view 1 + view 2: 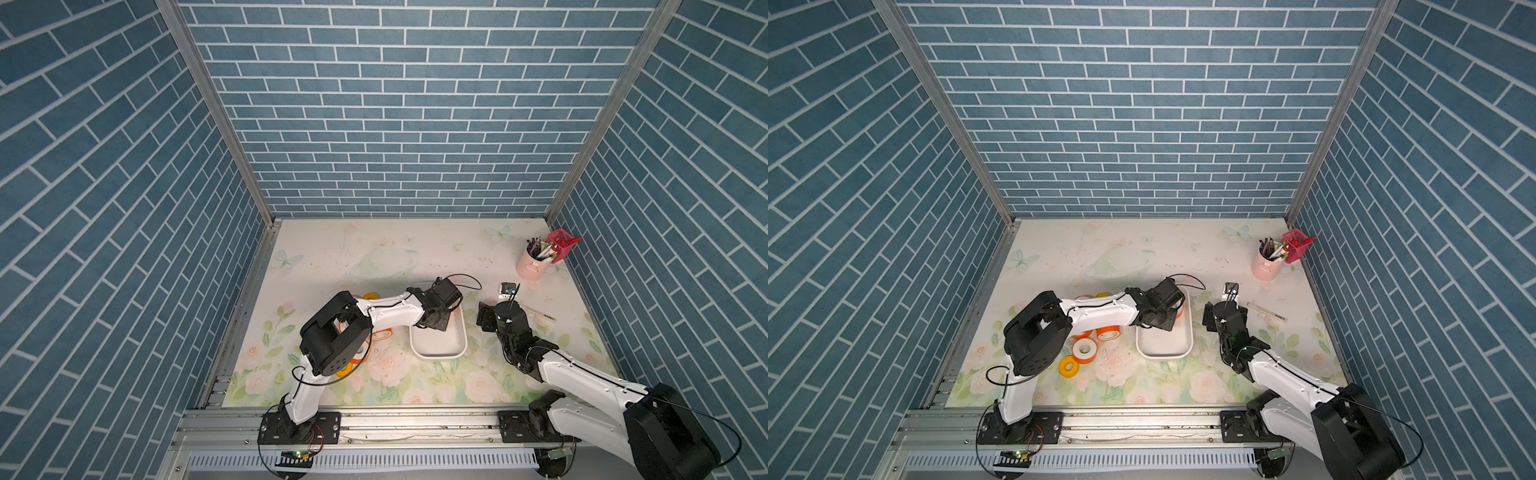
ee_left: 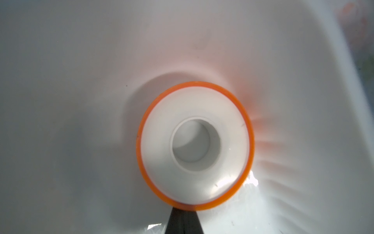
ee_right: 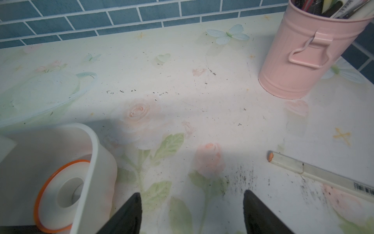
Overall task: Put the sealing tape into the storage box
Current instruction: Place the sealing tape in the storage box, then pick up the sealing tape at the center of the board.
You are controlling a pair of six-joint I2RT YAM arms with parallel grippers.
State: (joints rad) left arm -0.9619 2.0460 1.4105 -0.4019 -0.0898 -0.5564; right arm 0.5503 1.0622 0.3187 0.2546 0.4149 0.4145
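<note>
Left wrist shows white, orange-rimmed sealing tape [image 2: 157, 141].

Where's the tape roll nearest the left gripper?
Seen in both wrist views, the orange-rimmed white sealing tape roll sits inside the shallow white storage box, by the wall nearest the right arm, with the left gripper at its rim.

This is a robot test cell in a lab, dressed as a room. Walls [image 1: 395, 104] papered in blue brick print hang on bare aluminium posts [image 1: 216, 112]. A floral sheet covers the surface [image 1: 374, 257]. The left arm [image 1: 390, 311] and right arm [image 1: 582, 374] are bolted to a slotted rail [image 1: 415, 420] at 6 o'clock. A pink cup of pens [image 1: 528, 268] stands at 2 o'clock.
</note>
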